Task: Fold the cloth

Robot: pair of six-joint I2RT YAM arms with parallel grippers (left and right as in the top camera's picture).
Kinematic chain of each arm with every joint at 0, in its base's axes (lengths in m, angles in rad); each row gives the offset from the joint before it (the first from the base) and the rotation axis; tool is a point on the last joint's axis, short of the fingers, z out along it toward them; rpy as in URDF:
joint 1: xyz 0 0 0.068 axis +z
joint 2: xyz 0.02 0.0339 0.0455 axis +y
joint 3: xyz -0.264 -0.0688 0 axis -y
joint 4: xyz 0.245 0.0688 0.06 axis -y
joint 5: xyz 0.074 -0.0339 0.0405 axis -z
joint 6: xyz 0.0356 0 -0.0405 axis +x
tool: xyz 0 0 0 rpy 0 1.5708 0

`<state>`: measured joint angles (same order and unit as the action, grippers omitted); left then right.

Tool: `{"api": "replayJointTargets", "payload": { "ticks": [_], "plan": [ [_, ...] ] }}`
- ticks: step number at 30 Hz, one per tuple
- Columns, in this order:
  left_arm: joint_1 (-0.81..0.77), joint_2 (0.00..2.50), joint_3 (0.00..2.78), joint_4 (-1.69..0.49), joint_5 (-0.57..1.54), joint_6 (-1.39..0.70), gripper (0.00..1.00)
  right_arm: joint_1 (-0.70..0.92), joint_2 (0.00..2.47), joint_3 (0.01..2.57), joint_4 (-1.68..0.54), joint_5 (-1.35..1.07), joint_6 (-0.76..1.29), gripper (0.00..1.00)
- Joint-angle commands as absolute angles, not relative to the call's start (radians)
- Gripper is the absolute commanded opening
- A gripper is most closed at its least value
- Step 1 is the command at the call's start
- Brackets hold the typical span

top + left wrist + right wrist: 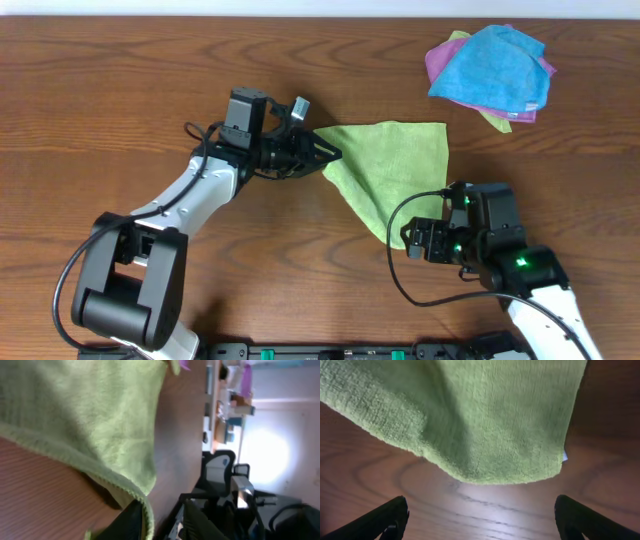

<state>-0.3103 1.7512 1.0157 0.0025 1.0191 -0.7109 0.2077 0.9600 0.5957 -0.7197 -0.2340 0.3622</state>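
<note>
Your light olive-green terry cloth [395, 170] [90, 410] [485, 415] lies partly on the brown wooden worktop [120, 100], centre-right, its left corner raised. It shows as a rough triangle with one corner towards each arm.

The left pincer [325, 153] [162, 515] sits at the cloth's left corner. Its jaws are narrowed but not closed: the left wrist view shows a gap between them, with the hem running into it beside one finger. It seems to have no hold, though the fingertips are cut off at the frame's bottom edge.

The right pincer [412, 240] [480, 502] is spread wide and empty. The cloth's near corner is just ahead of it and not yet between the jaws.

If you close the right pincer where it stands, it will likely catch nothing or only the fringe. A grip on only the fringe could slip once you lift. If the left one closes on only the hem, that corner could pull free or drag the cloth askew, spoiling the fold. Lifting one side before the other would bunch the cloth.

You cannot see whether the triangle is a single layer or doubled. From overhead, the dark left fingers merge with their shadow. A small white spot [564, 456] at the cloth's edge may be a label.
</note>
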Motion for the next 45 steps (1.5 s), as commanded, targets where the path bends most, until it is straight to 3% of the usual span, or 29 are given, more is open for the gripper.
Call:
{"api": "replayJointTargets", "payload": {
  "ticks": [1, 6, 17, 23, 27, 28, 34, 40, 45],
  "plan": [
    [-0.32, 1.747, 1.026, -0.035, 0.913, -0.714, 0.32, 0.202, 0.96, 0.538, -0.665, -0.264, 0.397, 0.93],
    [-0.341, 1.747, 1.026, -0.054, 0.81, -0.695, 0.35, 0.203, 0.994, 0.461, -0.511, -0.328, 0.421, 0.92],
    [-0.443, 1.842, 1.026, -0.008, 0.691, -0.709, 0.42, 0.203, 1.084, 0.456, -0.401, -0.348, 0.434, 0.91],
    [-0.455, 1.876, 1.026, 0.084, 0.694, -0.76, 0.51, 0.203, 1.183, 0.456, -0.312, -0.34, 0.434, 0.89],
    [-0.455, 1.876, 1.026, 0.137, 0.686, -0.786, 0.61, 0.203, 1.232, 0.456, -0.295, -0.34, 0.434, 0.89],
    [-0.454, 1.876, 1.027, 0.135, 0.687, -0.783, 0.67, 0.203, 1.248, 0.456, -0.295, -0.339, 0.434, 0.89],
    [-0.417, 1.876, 1.027, 0.034, 0.738, -0.659, 0.79, 0.203, 1.261, 0.456, -0.295, -0.337, 0.434, 0.88],
    [-0.387, 1.876, 1.027, -0.149, 0.744, -0.49, 0.83, 0.203, 1.261, 0.456, -0.295, -0.337, 0.434, 0.88],
    [-0.418, 1.876, 1.027, -0.139, 0.74, -0.49, 0.83, 0.203, 1.261, 0.456, -0.295, -0.338, 0.434, 0.87]
  ]
}}
